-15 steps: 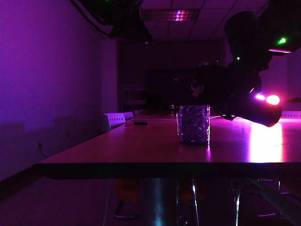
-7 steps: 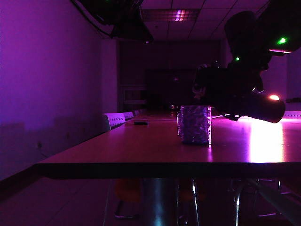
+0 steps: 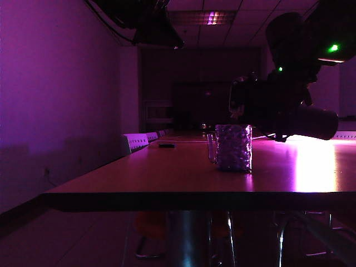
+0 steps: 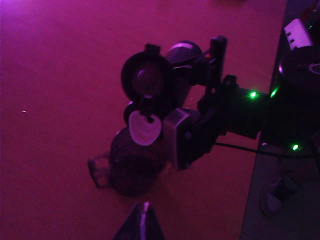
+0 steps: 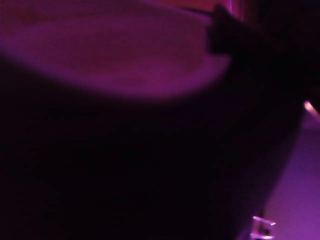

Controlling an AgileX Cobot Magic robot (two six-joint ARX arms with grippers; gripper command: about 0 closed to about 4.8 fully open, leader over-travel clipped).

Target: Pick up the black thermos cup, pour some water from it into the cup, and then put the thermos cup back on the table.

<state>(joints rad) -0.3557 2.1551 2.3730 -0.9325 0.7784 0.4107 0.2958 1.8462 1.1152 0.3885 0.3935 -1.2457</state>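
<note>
The cup (image 3: 233, 147), a short dimpled glass, stands on the table (image 3: 167, 178) near its front edge. My right gripper (image 3: 267, 108) is shut on the black thermos cup (image 3: 308, 122), which lies about level in the air just right of the cup, its mouth end toward the cup. In the left wrist view the thermos cup (image 4: 182, 52) hangs over the cup (image 4: 132, 167) with its round lid flipped open, held by the right gripper (image 4: 195, 100). The thermos cup's dark body (image 5: 125, 165) fills the right wrist view. My left gripper (image 4: 143, 215) is shut on nothing, beside the cup and above the table (image 4: 60, 75).
A small dark object (image 3: 166, 145) lies further back on the table. Pale chair backs (image 3: 136, 141) line its left side. The left arm (image 3: 150, 22) hangs high at the left. The table's edge, with floor and a shoe (image 4: 277, 195) beyond, lies close to the right arm.
The thermos cup has turned only slightly, staying about level, its base rising at the right. The cup appears slightly further right. The left arm has kept still.
</note>
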